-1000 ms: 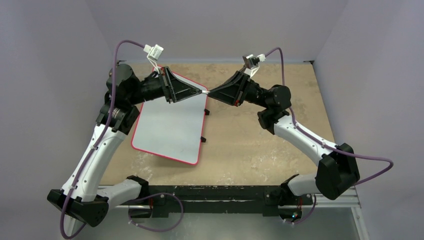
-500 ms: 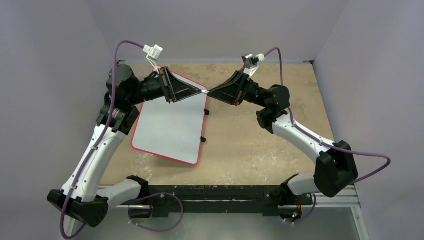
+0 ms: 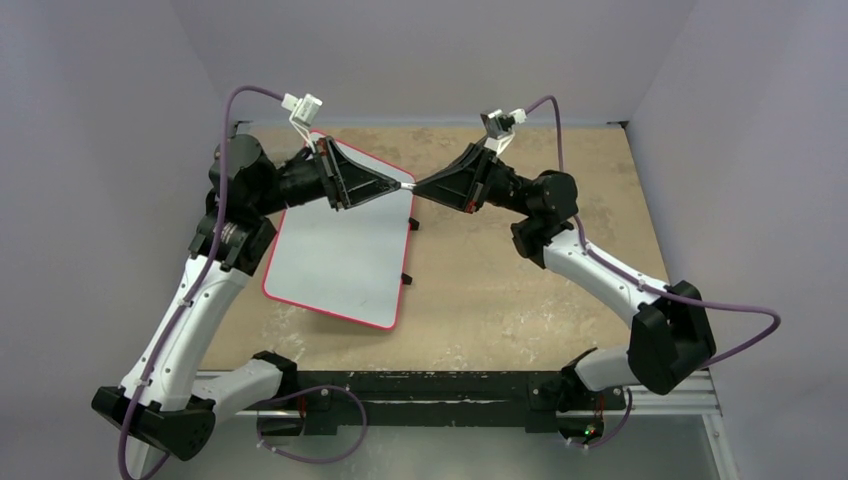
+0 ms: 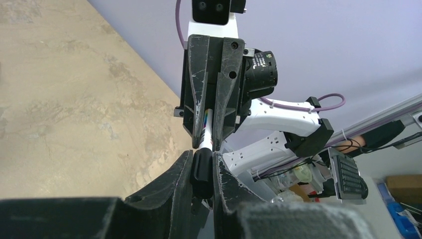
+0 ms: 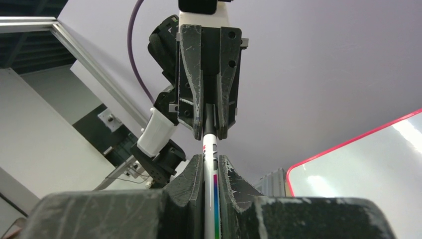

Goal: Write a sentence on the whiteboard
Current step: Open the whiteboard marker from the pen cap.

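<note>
Pinching the marker cap (image 4: 201, 172), left fingers (image 4: 174, 181) face right fingers (image 5: 191, 181) clamped on its barrel (image 5: 210, 167), seemingly to uncap before writing.

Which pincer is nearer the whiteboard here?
Left. The left pincer hangs over the far right corner of the whiteboard; the right pincer sits just past its right edge, over the table. Both grip one marker.

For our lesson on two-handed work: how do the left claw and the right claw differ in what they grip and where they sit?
The left claw pinches the black cap; the right claw pinches the white barrel. The left claw sits over the whiteboard's far corner; the right claw over the table. Both are shut on one marker, tip to tip.
</note>
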Motion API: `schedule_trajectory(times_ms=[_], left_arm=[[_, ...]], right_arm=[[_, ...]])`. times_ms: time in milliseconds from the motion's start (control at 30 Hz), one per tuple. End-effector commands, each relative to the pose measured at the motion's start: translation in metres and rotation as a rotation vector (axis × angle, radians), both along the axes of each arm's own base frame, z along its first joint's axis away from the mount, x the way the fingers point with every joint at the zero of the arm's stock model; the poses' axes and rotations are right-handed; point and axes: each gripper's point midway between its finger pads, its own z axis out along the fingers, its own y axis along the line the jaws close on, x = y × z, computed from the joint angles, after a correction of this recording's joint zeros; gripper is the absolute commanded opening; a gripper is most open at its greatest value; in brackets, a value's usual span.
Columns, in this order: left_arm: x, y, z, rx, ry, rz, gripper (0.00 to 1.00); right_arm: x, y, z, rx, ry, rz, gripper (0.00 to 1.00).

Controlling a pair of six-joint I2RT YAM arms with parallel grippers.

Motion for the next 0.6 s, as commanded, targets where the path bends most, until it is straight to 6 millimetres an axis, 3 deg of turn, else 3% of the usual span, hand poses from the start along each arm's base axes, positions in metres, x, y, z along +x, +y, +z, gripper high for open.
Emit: schedule_trajectory(times_ms=[0, 567], left_arm=[[-0.003, 0.001, -0.009, 0.058, -0.019, 0.0, 0.0], [-0.01, 0.032, 0.037, -0.012, -0.179, 0.056, 0.0]], right_arm=[[-0.008, -0.001, 0.012, -0.003, -0.052, -0.062, 0.0], [-0.022, -0.01, 0.024, -0.015, -0.032, -0.055, 0.0]])
